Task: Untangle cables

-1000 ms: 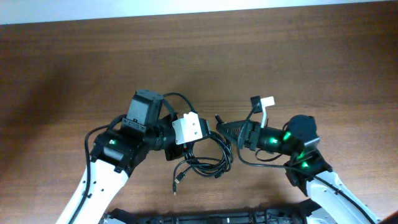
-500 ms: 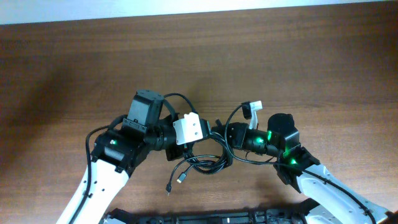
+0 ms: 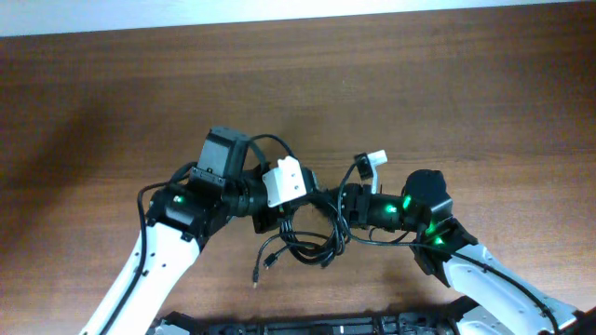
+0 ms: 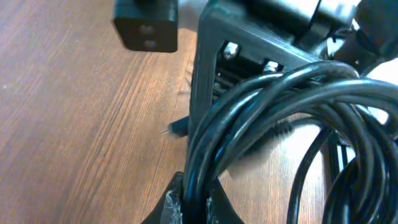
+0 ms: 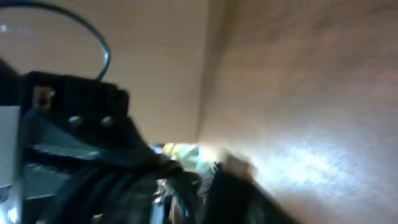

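Status: barely started, by my read. My left gripper (image 4: pixel 191 202) is clamped down on the cables (image 3: pixel 312 244). The left wrist view shows several black cords running together straight into my fingertips. The bundle hangs above the wooden table (image 3: pixel 466 93), just below and between both grippers. It's overlapping loops in one clump, with no cord laid out on its own. One plug end (image 3: pixel 264 263) trails out at the clump's lower left. A second end beside it looks free too.

My right gripper (image 3: pixel 326 198) is nose-to-nose with the left, at the bundle's top edge. I can't tell how wide its jaws are or whether it has a cord: its wrist view is blurred and the overhead doesn't show the tips clearly.

Done: one side of the clump gripped. Left: get a second hold on a single cord, draw it clear, repeat until all the cords lie apart. My left grip is on several strands at once, so a pull may tighten the knot rather than open it.
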You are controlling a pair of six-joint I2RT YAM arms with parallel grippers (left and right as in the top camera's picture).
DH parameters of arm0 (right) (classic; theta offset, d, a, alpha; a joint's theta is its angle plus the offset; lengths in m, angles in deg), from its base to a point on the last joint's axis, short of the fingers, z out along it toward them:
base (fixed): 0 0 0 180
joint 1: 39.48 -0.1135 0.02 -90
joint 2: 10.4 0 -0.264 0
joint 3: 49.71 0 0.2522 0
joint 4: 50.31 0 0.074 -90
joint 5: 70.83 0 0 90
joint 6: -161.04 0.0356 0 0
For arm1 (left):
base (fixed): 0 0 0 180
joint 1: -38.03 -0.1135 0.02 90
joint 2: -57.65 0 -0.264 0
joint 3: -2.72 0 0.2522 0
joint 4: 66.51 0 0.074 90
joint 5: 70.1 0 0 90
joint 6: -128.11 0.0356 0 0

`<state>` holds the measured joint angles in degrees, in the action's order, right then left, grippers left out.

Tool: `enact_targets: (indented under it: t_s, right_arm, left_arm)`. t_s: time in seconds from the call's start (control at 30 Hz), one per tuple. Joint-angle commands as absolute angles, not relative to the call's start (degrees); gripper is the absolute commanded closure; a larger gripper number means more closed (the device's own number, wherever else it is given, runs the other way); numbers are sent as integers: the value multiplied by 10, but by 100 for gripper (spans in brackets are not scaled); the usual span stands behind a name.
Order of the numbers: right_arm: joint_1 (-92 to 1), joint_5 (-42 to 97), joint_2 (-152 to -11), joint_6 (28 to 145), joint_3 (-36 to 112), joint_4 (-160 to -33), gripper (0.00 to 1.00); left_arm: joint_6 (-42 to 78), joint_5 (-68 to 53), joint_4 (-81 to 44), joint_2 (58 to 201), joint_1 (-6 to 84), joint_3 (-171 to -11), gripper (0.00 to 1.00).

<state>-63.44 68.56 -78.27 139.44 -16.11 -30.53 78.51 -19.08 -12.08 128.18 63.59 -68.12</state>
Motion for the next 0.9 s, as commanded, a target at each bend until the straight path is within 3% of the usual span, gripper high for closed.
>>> enact_targets:
  t_s: [0.0, 0.17, 0.27, 0.43, 0.63, 0.73, 0.87]
  right_arm:
    - [-641, 622, -775, 1261, -154, -287, 4]
    - [-640, 567, -775, 1188, -153, -287, 1]
    - [-621, 558, -775, 1188, -154, -287, 1]
    - [-575, 556, -775, 1242, -153, -287, 2]
    - [-639, 597, -775, 1231, -154, -287, 3]
    - [-673, 558, -775, 1218, -154, -287, 12]
    - [-692, 525, -777, 1219, -154, -287, 41]
  left_arm:
    - [747, -182, -120, 1292, 637, -685, 100]
    - [722, -130, -118, 1262, 599, -685, 100]
    - [642, -43, -111, 1261, 571, -685, 100]
    - [586, -31, -101, 1261, 543, -685, 100]
    - [453, -31, -105, 1262, 544, -685, 100]
    - [393, -32, -105, 1262, 544, -685, 100]
    - [344, -32, -101, 1262, 552, -685, 100]
